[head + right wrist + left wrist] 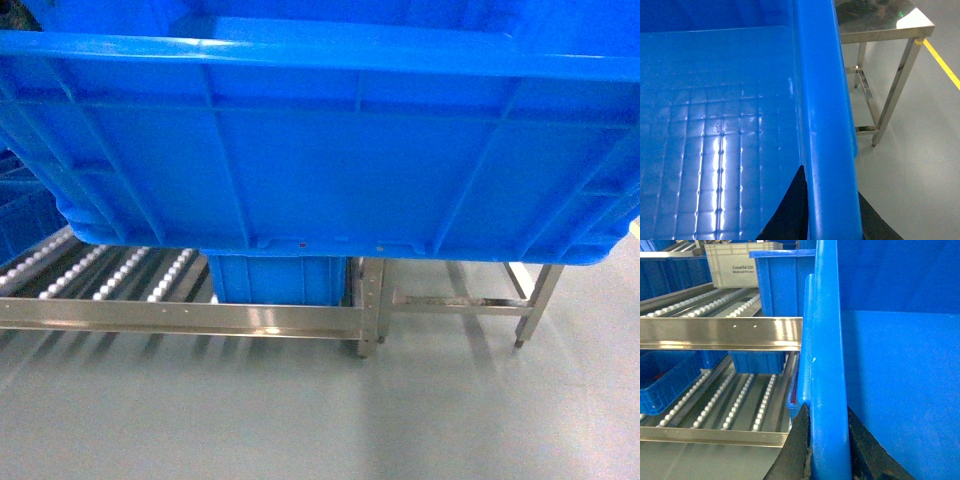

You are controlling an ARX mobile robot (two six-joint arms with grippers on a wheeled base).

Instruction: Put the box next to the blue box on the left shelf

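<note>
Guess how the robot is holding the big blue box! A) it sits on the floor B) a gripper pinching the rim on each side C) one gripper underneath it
B: the left gripper and right gripper each pinch the box rim.

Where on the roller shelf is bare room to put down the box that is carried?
Free: the roller lanes of the left shelf, left of the blue box standing on it. In the left wrist view, the lower rollers between two other boxes are bare too. Crowded: the far end of the upper level, with a white crate. The carried box hides the rest.
</note>
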